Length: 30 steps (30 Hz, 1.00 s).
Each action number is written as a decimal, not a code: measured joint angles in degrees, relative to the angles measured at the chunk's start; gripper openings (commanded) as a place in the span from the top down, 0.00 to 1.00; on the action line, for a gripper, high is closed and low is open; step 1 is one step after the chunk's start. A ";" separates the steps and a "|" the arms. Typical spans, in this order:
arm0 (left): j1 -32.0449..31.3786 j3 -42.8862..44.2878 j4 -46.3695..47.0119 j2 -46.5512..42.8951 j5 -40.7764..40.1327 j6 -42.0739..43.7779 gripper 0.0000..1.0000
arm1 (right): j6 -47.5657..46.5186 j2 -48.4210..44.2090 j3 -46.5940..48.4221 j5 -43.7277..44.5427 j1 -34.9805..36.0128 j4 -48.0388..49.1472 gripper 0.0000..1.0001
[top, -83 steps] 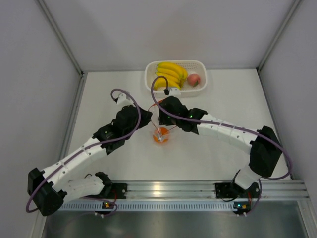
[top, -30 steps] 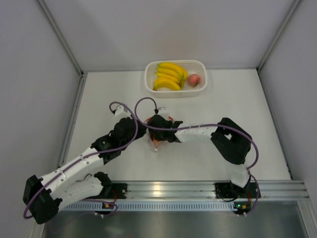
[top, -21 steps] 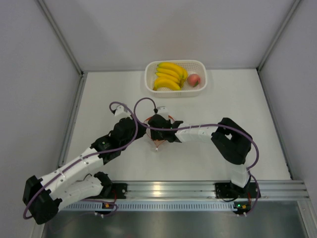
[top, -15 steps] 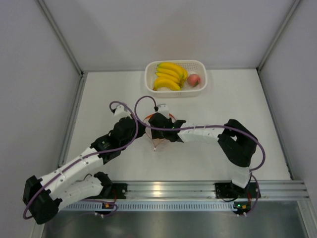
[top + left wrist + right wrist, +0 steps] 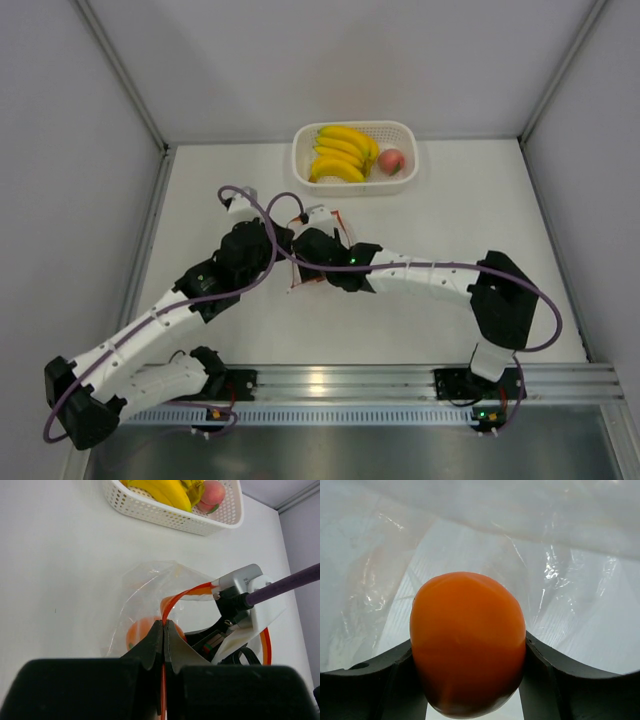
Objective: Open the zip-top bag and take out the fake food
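Orange glossy fruit (image 5: 467, 630) amid crinkly clear bag (image 5: 570, 565) (in right hand (image 5: 468, 680))

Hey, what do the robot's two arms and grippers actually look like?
Both the left arm and right arm have white link shells with bulky black joint housings. A purple cable loops along each. The left gripper and right gripper have matte black fingers with curved inner faces. A small green light glows on the right arm.

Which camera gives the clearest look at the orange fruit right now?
Right wrist: the orange fruit is large in the frame, held in the right gripper inside the zip-top bag. Left wrist shows only a sliver through plastic, behind the left gripper. Top external hides it under the right gripper.
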 measured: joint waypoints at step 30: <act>0.02 3.87 -7.72 3.13 0.92 13.18 1.00 | -10.84 -12.46 4.85 -3.28 0.42 -3.93 0.56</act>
